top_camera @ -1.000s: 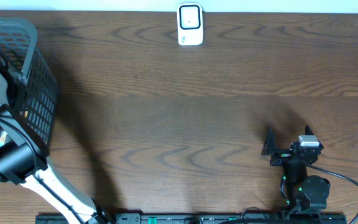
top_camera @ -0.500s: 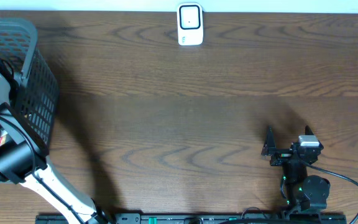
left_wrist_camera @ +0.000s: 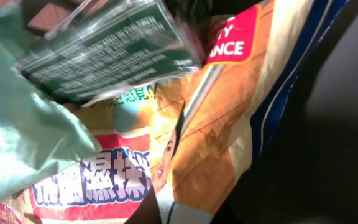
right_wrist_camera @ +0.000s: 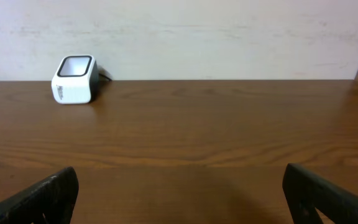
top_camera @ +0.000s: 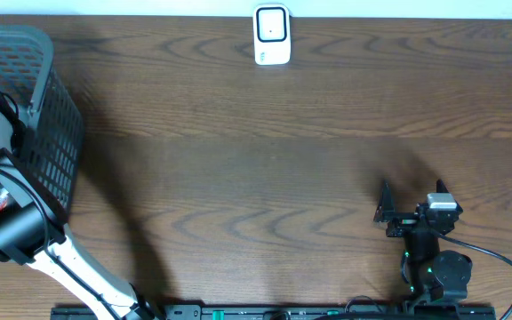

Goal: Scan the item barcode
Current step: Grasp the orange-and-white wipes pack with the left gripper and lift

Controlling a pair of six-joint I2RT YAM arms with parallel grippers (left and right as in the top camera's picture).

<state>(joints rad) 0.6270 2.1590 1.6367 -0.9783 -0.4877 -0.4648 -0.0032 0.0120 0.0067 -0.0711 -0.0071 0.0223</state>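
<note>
Wooden table [top_camera: 265,160]. Grey mesh basket [top_camera: 56,133], at the left edge; left arm [top_camera: 16,227] reaches inside. Orange snack packet [left_wrist_camera: 210,124] and green packet [left_wrist_camera: 104,56], in the basket, close under the left gripper, which is closed with its fingers unseen, possibly pinching a packet. Right gripper [top_camera: 413,194], near edge, jaws wide, empty. Barcode scanner [top_camera: 272,36], far edge, well apart from the basket.

A: How are the cameras set?
B: Overhead looks straight down on the bench [top_camera: 265,169], scanner [top_camera: 272,36] at its far edge. Right wrist, low, faces that same scanner from afar. Left wrist sits tight against packets [left_wrist_camera: 204,137].
</note>
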